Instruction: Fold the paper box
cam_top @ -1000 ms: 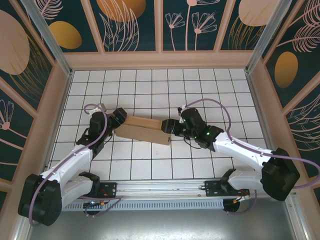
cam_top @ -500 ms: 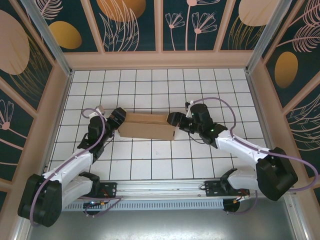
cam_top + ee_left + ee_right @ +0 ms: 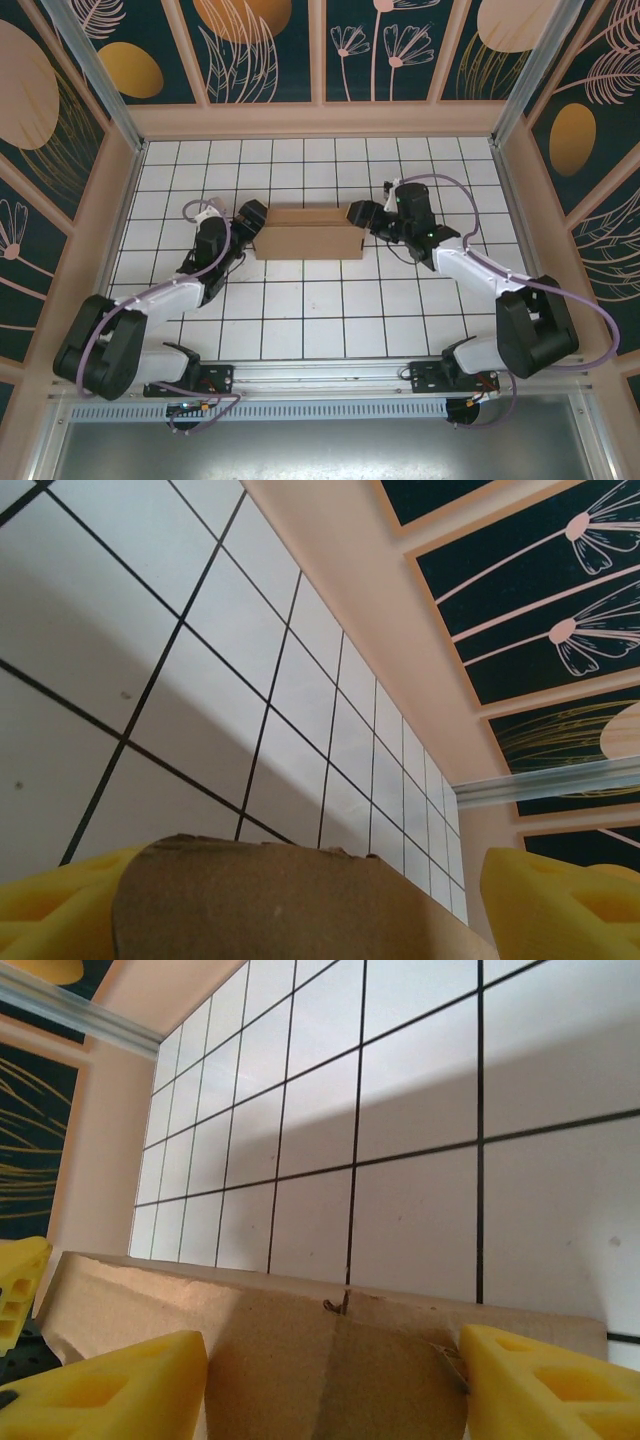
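Left end effector (image 3: 250, 222) and right end effector (image 3: 358, 217) pinch the paper box (image 3: 308, 233) by its short ends.
Since a second ago the paper box has swung from slanted to level and shifted farther from the arm bases, mid-width over the tabletop (image 3: 300, 300).

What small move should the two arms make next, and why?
Probably nudge both grippers slightly inward, toward each other, to seat the end flaps. The paper box already looks folded and square to the tile lines. The left gripper is at one end and the right gripper at the other, with cardboard between each one's fingers. Whether either clamps it I cannot tell.
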